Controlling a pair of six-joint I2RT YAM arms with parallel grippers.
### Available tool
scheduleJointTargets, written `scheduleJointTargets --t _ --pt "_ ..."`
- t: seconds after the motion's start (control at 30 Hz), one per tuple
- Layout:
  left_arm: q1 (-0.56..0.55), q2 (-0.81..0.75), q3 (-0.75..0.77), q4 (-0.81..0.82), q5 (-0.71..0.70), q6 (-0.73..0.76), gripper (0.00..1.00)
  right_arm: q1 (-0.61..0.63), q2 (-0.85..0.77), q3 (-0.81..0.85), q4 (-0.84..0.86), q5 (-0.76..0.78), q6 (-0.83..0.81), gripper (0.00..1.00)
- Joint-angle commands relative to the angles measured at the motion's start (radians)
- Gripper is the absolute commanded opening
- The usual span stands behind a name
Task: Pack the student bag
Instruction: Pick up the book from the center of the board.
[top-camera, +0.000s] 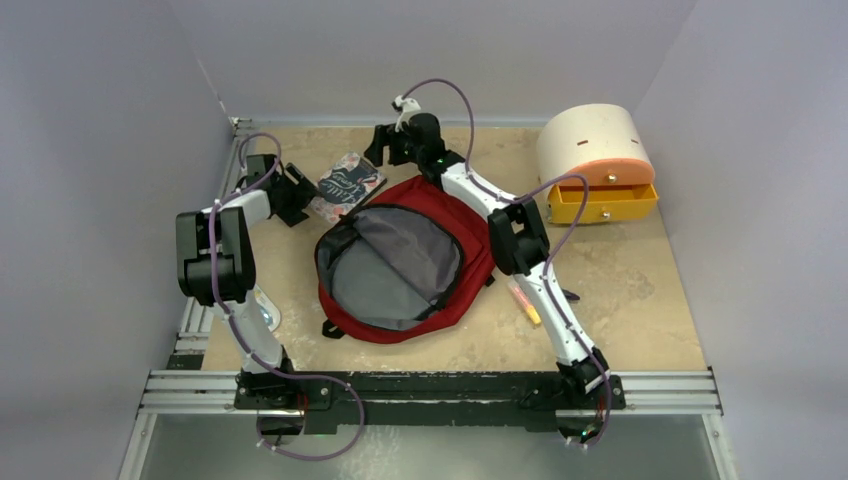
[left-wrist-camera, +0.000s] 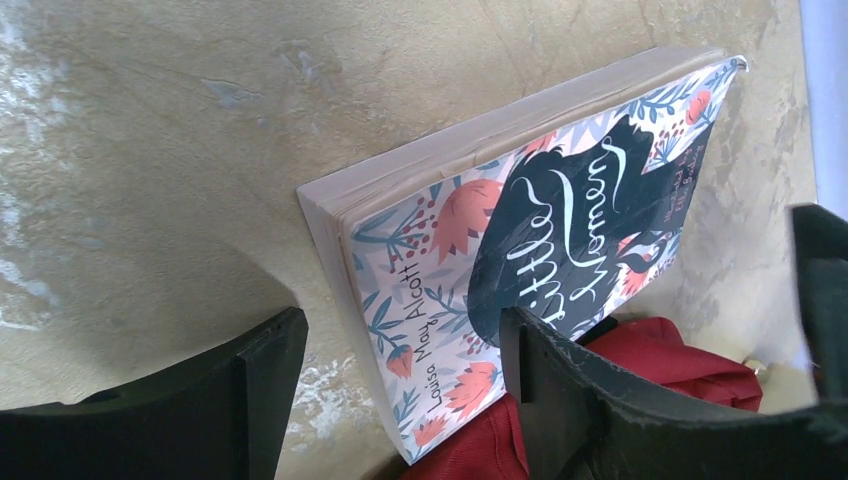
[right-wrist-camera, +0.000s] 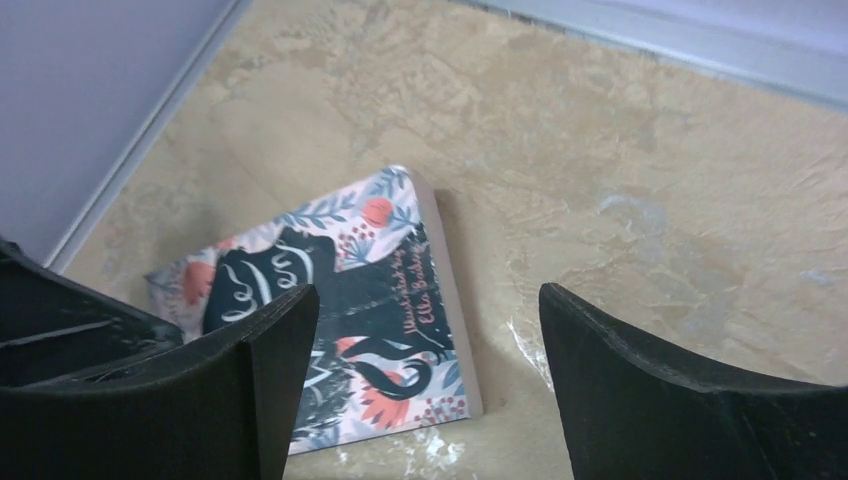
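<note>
The student bag (top-camera: 400, 260) lies flat in the middle of the tabletop (top-camera: 640, 290), its main compartment unzipped wide so the grey lining faces up. Just beyond its upper left edge sits a floral paperback, the book (left-wrist-camera: 520, 250), cover up. One corner of it seems to rest on the bag's red fabric, though the left wrist view is too tight to be sure.

The left hand (left-wrist-camera: 400, 330) is low at the book's near corner with its fingers spread apart. The corner sits between them, and neither finger clearly touches it.

The right hand (right-wrist-camera: 425, 300) reaches over the back of the bag and hangs above the bare tabletop beside the book's far edge. Its fingers are wide apart and hold nothing.

To the right, well apart from the bag, stands a cream-and-orange drawer box (top-camera: 595, 150) with its yellow drawer pulled out. A pen (top-camera: 524, 303) lies under the right arm, just beside the bag.
</note>
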Motion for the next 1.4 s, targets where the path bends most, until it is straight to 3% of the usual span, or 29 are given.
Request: scheduleJointTargets --t 0.0,0.53,1.03,1.2,1.37 --pt "0.001 -0.045 -0.013 0.047 0.036 -0.002 0.70 0.002 0.049 0.089 0.043 -0.060 0.041 0.81" --pt "-0.007 0.011 0.024 0.057 0.092 0.066 0.70 0.006 0.128 0.091 -0.081 -0.311 0.036 0.68" --pt "-0.008 0.036 0.032 0.052 0.106 0.069 0.68 0.006 0.005 0.003 0.013 -0.268 0.022 0.02" --pt "-0.008 0.036 0.035 0.052 0.110 0.067 0.63 0.006 -0.046 -0.013 0.035 -0.263 0.017 0.00" --pt "-0.007 0.036 0.035 0.053 0.122 0.058 0.49 0.006 -0.074 -0.018 0.027 -0.258 0.007 0.00"
